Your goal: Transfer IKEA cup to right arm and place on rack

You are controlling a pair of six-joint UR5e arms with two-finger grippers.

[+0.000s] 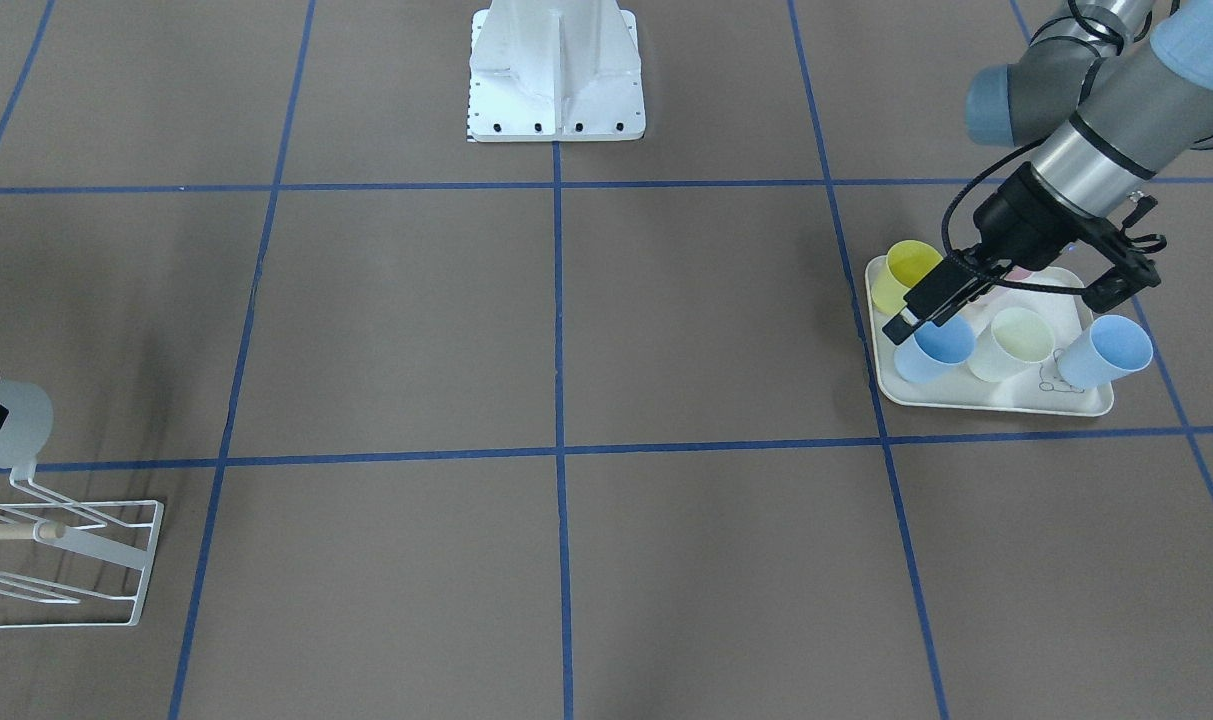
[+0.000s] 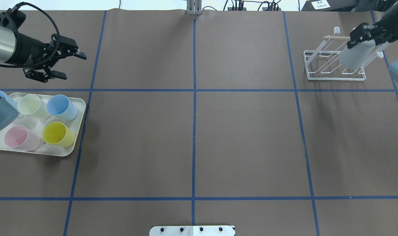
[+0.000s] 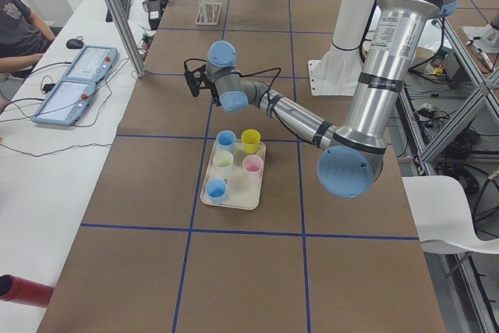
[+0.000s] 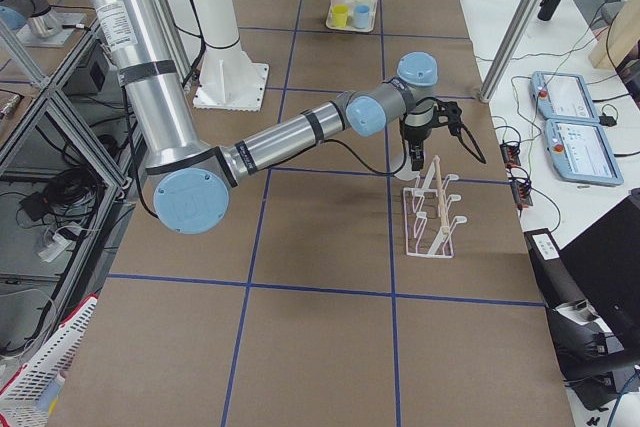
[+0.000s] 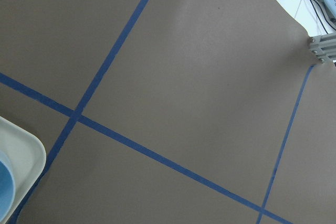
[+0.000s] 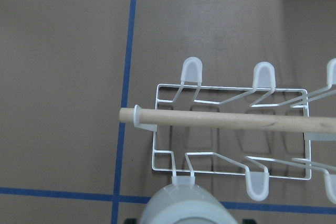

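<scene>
Item 1: right gripper (image 2: 360,38). Fingers closed onto one end of a translucent white IKEA cup (image 2: 354,55). The cup hangs tilted beneath the fingers.

Item 2: IKEA cup. It is held over the rack (image 2: 330,67), at the end row of upturned prongs (image 6: 191,69). In the right wrist view one capped prong sits right at the cup's edge. Whether the cup touches that prong cannot be told.

Item 3: rack. Low white wire frame standing on the table's far right square in the overhead view. A light wooden rod (image 6: 226,119) runs across it lengthwise. No other cup is on it.

Item 4: left gripper (image 2: 74,67). Fingers spread wide with nothing between them. It is raised off the table near the tray (image 2: 38,150) and clear of the cups.

Item 5: tray. Cream, with rounded corners, on the table's left side in the overhead view, well apart from the rack. It carries five upright cups:
- yellow cup (image 2: 57,133)
- pink cup (image 2: 20,137)
- blue cup (image 2: 61,106)
- pale green cup (image 2: 30,105)
- second light blue cup (image 1: 1106,352), partly hidden by the left arm in the overhead view

Item 6: table (image 2: 244,141). Brown surface divided into squares by blue tape lines (image 2: 194,131).
</scene>
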